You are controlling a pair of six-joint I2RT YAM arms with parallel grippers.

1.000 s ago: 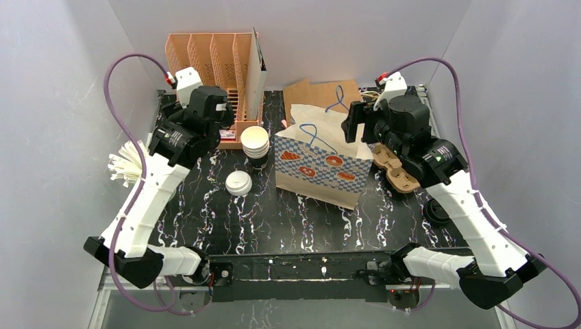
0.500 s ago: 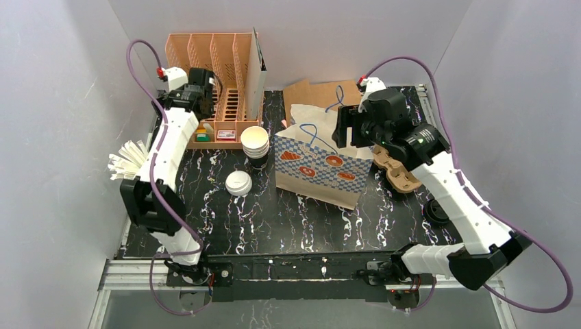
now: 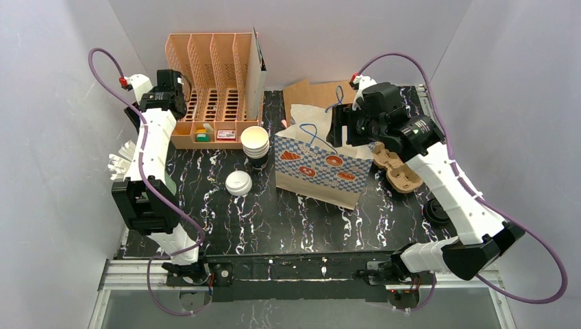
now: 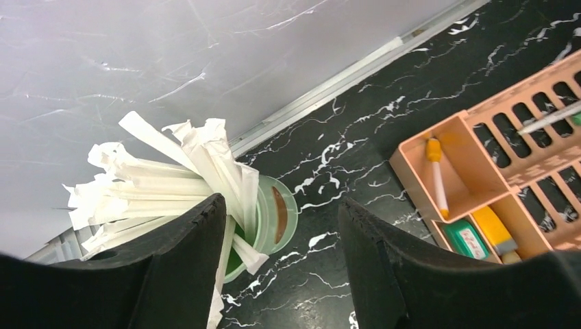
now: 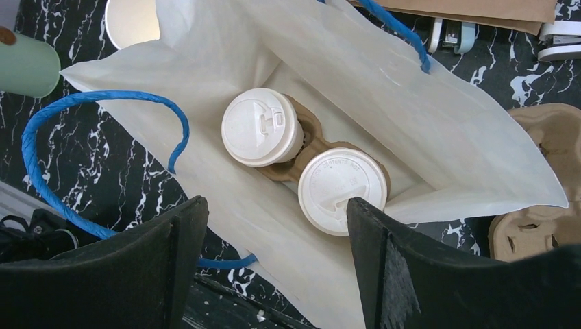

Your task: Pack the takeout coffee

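Cups [image 5: 262, 127] with round plastic lids fill pulp tray [image 5: 312, 138]; left gripper [image 4: 279, 205] and right gripper [image 5: 275, 205] gape.

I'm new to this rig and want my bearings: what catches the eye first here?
The patterned bag stands at mid-table. The right wrist view shows two lidded cups side by side in a pulp tray at its bottom, with the right claw open above them. At the far left, the left claw is open over a green cup of white straws.
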